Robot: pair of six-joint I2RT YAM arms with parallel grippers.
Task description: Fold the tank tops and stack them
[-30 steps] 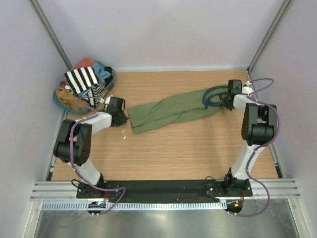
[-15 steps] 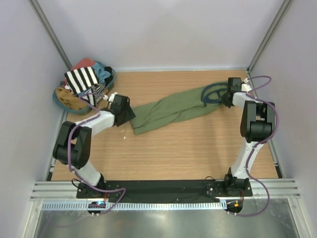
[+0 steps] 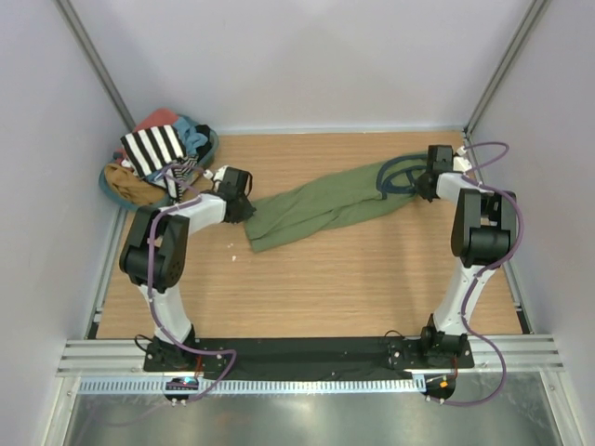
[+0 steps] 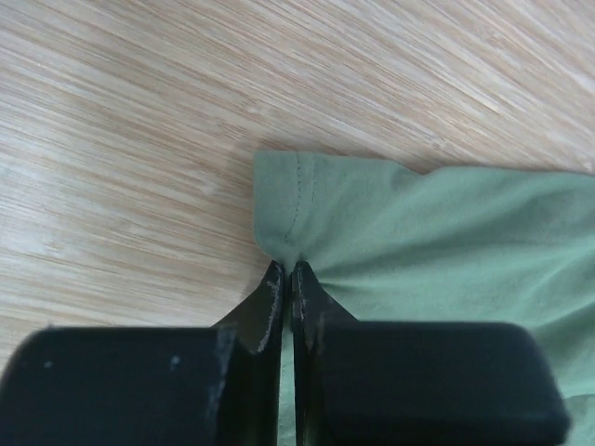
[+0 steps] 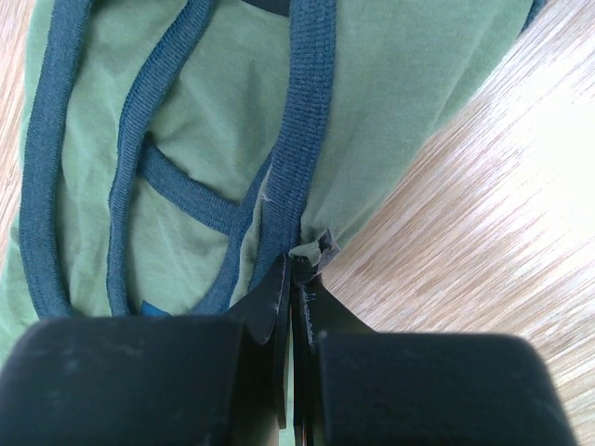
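Your olive tank top (image 3: 321, 212) lies stretched across the bench (image 3: 325, 288), pinched at both ends.
Its long axis slants from the hem, near-left in your left hand (image 4: 286, 269), to the blue-trimmed straps, far-right in your right hand (image 5: 299, 265). The striped tank top (image 3: 153, 149) tops the basket (image 3: 211, 151) heap far-left.

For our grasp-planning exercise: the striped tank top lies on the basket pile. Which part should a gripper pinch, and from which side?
Probably a fold mid-panel on the striped tank top, coming straight down. It lies topmost in the basket, broad face up, its edges among other clothes that a sideways approach could snag.
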